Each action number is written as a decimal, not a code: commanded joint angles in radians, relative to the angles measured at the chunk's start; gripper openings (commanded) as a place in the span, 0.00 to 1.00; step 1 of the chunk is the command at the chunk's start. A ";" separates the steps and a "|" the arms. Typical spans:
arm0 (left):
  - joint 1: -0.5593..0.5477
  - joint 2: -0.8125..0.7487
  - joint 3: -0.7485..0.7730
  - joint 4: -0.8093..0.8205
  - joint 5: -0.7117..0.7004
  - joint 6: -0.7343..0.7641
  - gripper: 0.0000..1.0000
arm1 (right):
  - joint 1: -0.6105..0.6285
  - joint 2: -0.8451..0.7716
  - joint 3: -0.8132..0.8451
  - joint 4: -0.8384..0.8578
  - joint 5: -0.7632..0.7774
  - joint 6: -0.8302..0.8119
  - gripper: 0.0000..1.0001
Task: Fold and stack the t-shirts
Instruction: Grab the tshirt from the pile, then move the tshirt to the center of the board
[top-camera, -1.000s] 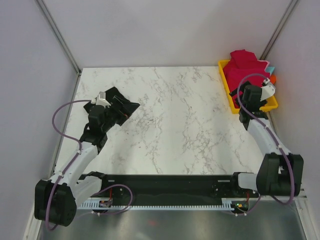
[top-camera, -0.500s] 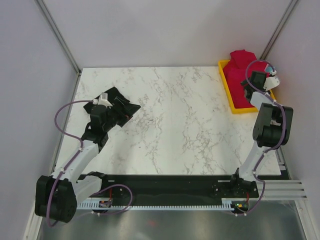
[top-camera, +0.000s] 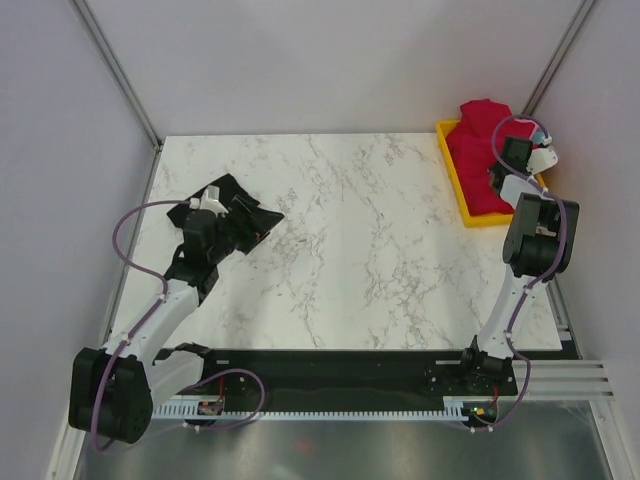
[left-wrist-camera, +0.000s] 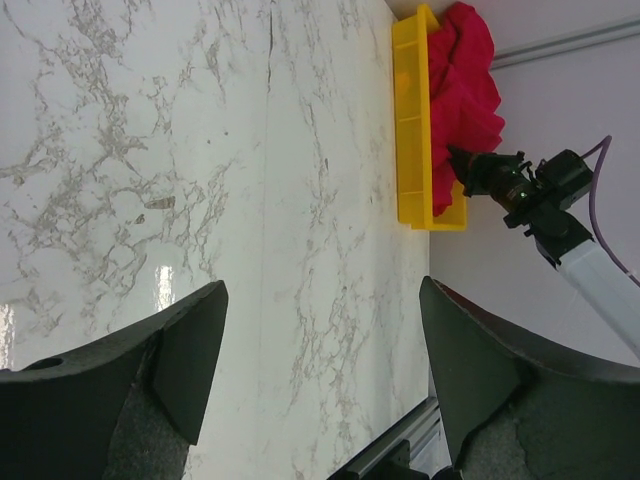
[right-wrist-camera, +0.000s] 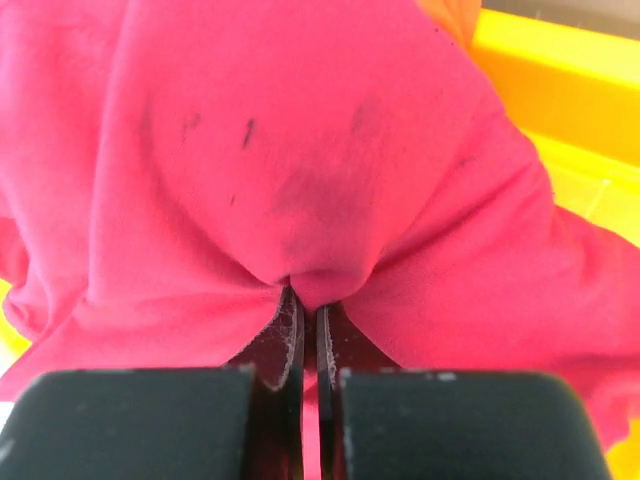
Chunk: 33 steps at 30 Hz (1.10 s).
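One crimson t-shirt (right-wrist-camera: 300, 150) in right claw (right-wrist-camera: 308, 305)

Lighting: bright, diffuse, from overhead in all three views. Top view sharp edge to edge; marble table (top-camera: 350, 230) evenly lit, only faint soft shadows beside the arms, dull sheen on the metal strip (top-camera: 330, 450) at the near edge. Left wrist: white glare patches on the marble bottom left; left gripper (left-wrist-camera: 322, 300) fingers (left-wrist-camera: 190, 360) near-black, edges soft. Right wrist: red t-shirt (right-wrist-camera: 250, 150) heavily saturated, folds readable; right gripper (right-wrist-camera: 308, 305) pads (right-wrist-camera: 280, 340) in shadow; yellow tray (right-wrist-camera: 560, 70) bright, slightly soft.
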<state>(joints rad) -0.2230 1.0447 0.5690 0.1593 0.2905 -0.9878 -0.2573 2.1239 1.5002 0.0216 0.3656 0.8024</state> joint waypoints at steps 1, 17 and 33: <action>-0.012 -0.003 0.026 0.031 0.010 0.011 0.85 | 0.022 -0.125 0.026 0.018 0.084 -0.060 0.00; -0.016 0.133 0.060 0.026 0.036 0.024 0.85 | 0.410 -0.774 0.067 -0.239 0.169 -0.180 0.00; -0.004 0.276 0.132 -0.064 -0.080 0.064 0.83 | 0.523 -0.956 -0.658 -0.030 -0.387 -0.157 0.80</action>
<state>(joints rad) -0.2314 1.2812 0.6594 0.1181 0.2703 -0.9703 0.2531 1.2163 0.9531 -0.1425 0.0002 0.6865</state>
